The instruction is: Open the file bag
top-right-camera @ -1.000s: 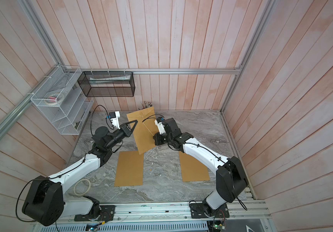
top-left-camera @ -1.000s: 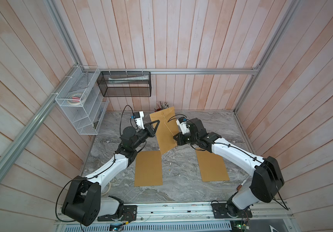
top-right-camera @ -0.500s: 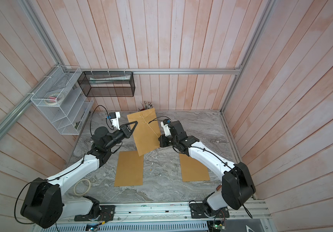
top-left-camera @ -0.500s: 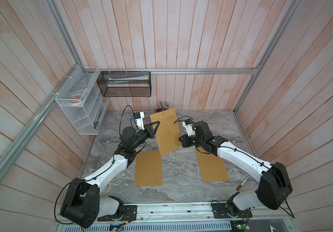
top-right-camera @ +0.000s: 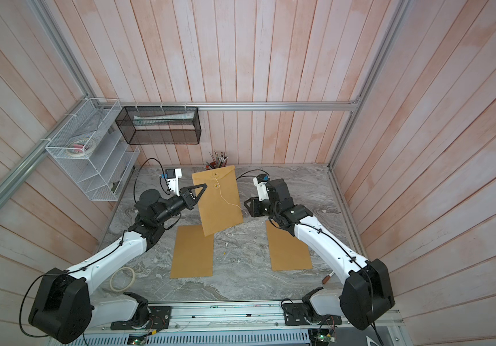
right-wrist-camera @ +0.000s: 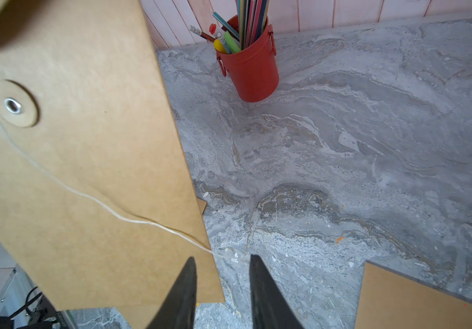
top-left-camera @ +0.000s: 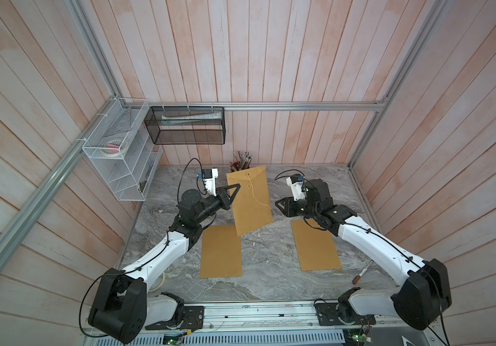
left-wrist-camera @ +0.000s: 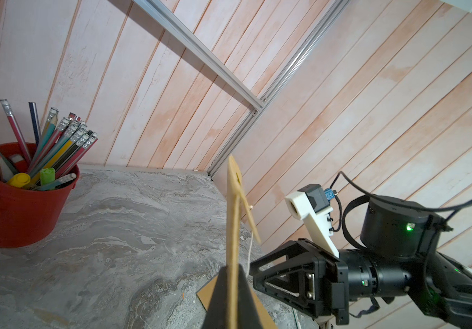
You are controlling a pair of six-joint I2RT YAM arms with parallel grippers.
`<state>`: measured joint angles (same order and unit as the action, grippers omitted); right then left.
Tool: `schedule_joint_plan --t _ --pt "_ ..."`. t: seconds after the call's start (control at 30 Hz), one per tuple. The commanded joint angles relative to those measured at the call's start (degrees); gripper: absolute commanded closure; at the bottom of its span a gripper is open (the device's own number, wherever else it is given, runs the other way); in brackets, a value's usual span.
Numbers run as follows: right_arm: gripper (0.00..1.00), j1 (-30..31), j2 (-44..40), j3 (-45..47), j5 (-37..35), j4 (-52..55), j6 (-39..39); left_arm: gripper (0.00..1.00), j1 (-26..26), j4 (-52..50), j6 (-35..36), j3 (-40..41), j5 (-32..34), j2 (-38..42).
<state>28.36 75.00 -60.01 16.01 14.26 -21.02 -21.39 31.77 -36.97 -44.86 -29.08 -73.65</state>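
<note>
The file bag (top-left-camera: 251, 200) (top-right-camera: 218, 200) is a brown kraft envelope, standing upright above the table. My left gripper (top-left-camera: 236, 188) (top-right-camera: 203, 187) (left-wrist-camera: 232, 269) is shut on its left edge. In the left wrist view the bag (left-wrist-camera: 232, 213) shows edge-on, its flap (left-wrist-camera: 247, 216) standing slightly off the body. A white string (right-wrist-camera: 100, 203) (top-left-camera: 260, 200) hangs loose past the round button (right-wrist-camera: 15, 106) to the bag's right edge. My right gripper (top-left-camera: 276, 205) (top-right-camera: 245, 205) (right-wrist-camera: 222, 257) is open just right of the bag (right-wrist-camera: 86, 171). The string's end lies at its fingertips, ungripped.
A red pot of pencils (top-left-camera: 240, 163) (left-wrist-camera: 15, 199) (right-wrist-camera: 250, 71) stands behind the bag. Two more brown envelopes lie flat, one at the left (top-left-camera: 221, 251) and one at the right (top-left-camera: 315, 250). A tape roll (top-right-camera: 122, 278) and a marker (top-left-camera: 360, 275) lie near the front.
My right gripper has drawn back to the right, away from the file bag, and opened. The string now trails loose. The left gripper still holds the bag in place.
</note>
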Motion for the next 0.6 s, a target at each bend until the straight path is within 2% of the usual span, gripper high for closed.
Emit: schedule_joint_plan --t 0.0,0.13,0.27,0.57 --pt "0.62 -3.4 -3.0 0.9 5.4 -2.5 -0.6 1.00 0.2 2.4 2.2 0.8 -3.5 1.1" --pt "0.59 -6.7 -2.5 -0.3 11.6 -7.5 -2.3 1.00 0.0 5.1 1.4 0.6 -7.7 0.2" --pt "0.57 -6.9 0.9 -3.1 14.6 -10.0 -2.5 1.00 -1.5 5.8 1.3 0.0 -10.3 -0.6" --pt "0.56 -6.9 4.2 -4.2 19.1 -14.9 -4.3 1.00 -5.6 4.2 2.0 -0.4 -9.5 -1.8"
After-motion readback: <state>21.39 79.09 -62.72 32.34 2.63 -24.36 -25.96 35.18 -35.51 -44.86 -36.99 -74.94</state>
